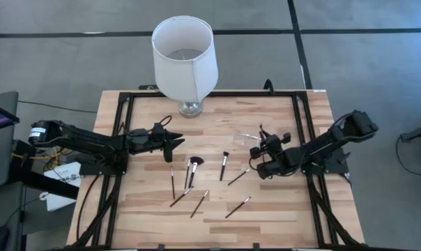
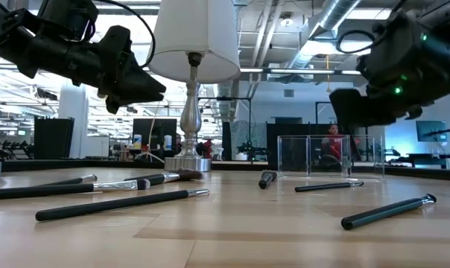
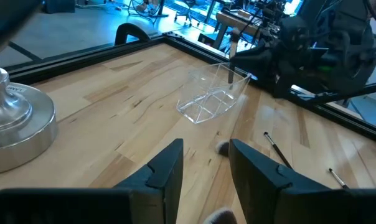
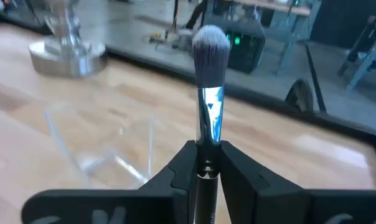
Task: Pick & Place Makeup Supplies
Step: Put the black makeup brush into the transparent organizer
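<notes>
The right tool (image 4: 206, 163) grips a dark-handled, silver-ferruled makeup brush (image 4: 210, 74) upright, near the small clear plastic holder (image 1: 247, 136). Placing is in hand; next, lower it into the holder. The left tool (image 3: 205, 167), narrowly open and empty, hovers above the wooden tabletop (image 1: 280, 209).

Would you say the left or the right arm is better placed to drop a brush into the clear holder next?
Right. The right gripper is shut on a brush above the clear holder; the left gripper is open, empty and farther away.
</notes>
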{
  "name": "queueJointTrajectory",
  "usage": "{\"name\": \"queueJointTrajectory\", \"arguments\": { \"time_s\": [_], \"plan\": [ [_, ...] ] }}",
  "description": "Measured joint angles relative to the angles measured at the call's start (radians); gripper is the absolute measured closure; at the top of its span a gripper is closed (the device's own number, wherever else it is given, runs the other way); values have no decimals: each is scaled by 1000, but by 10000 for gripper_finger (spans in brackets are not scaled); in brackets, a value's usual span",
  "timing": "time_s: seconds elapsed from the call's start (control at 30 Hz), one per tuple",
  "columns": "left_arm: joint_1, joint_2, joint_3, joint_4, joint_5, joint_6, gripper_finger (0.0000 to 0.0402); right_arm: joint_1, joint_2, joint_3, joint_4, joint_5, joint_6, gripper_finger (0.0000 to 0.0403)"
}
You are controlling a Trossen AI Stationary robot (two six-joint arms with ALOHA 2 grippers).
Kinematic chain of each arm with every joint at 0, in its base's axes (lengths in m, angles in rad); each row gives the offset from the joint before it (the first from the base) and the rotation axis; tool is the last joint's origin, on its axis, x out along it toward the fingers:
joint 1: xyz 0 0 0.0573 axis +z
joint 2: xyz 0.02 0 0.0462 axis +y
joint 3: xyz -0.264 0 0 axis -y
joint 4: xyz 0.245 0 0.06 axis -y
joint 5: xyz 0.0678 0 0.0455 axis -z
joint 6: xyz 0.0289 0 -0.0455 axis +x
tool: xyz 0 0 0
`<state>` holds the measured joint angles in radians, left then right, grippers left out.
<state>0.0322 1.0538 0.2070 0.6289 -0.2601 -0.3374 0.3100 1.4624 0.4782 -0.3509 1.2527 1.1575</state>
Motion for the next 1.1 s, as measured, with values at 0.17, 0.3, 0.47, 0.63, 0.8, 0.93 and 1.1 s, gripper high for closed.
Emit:
{"name": "queueJointTrajectory", "arguments": {
  "time_s": [0.17,0.3,0.47,0.63,0.8,0.93,1.1],
  "plan": [
    [0,0,0,0,0,-1,275,-12,17,2,7,-43,39,334],
    [0,0,0,0,0,-16,275,-11,-11,17,10,-50,-16,310],
    [-16,2,0,-4,-1,-70,275,-10,-75,74,9,-50,-159,274],
    [-94,50,-2,-13,-1,-164,275,-9,-126,160,44,-87,-337,247],
    [-177,131,9,-16,0,-265,275,-10,-135,236,137,-123,-560,239],
    [-191,133,71,-29,33,-244,285,-10,-135,271,217,-157,-722,243],
    [-182,86,189,-348,92,-268,301,2,-135,295,263,-157,-830,250]
  ]
}}
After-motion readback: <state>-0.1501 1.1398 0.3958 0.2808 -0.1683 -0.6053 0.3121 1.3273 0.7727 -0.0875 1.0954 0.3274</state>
